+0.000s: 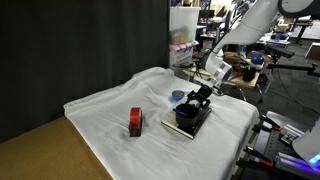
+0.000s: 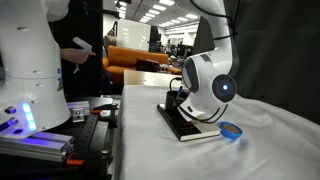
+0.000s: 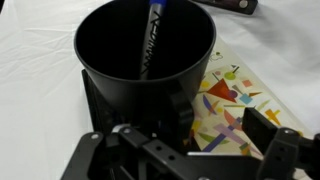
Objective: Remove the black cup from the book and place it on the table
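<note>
The black cup (image 3: 145,60) stands upright on the book (image 3: 235,105), whose cover is part black, part light with coloured print. In the wrist view the cup fills the upper middle and has a dark stick-like thing inside. My gripper (image 3: 222,122) is open, low over the book. One finger is against the cup's near wall and the other is out over the printed cover, with nothing held. In an exterior view the gripper (image 1: 203,95) hangs just beside the cup (image 1: 186,113) on the book (image 1: 195,125). The white-draped table (image 1: 110,110) shows a bare wooden edge (image 1: 40,150).
A blue round bowl (image 1: 177,96) lies just behind the book; it also shows in an exterior view (image 2: 231,130). A red and black block (image 1: 135,122) stands on the cloth away from the book. Robot bases and lab benches stand beyond the table's edge.
</note>
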Controlling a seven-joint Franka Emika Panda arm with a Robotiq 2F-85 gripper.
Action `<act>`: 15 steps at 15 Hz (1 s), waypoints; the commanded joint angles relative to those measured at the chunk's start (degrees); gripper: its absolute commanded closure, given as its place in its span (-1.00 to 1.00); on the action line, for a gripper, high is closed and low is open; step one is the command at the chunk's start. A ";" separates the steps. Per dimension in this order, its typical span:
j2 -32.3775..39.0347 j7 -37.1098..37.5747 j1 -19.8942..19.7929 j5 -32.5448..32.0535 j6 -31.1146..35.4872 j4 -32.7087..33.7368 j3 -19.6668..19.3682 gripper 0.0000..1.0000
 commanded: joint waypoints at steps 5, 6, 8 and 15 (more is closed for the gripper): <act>0.03 0.11 -0.10 -0.16 -0.03 0.08 0.05 -1.00; 0.09 0.20 -0.11 -0.28 -0.10 0.12 0.02 -1.00; 0.09 0.26 -0.05 -0.28 0.13 0.01 -0.03 -1.00; 0.12 0.60 -0.20 0.45 0.40 -0.03 -0.03 -0.34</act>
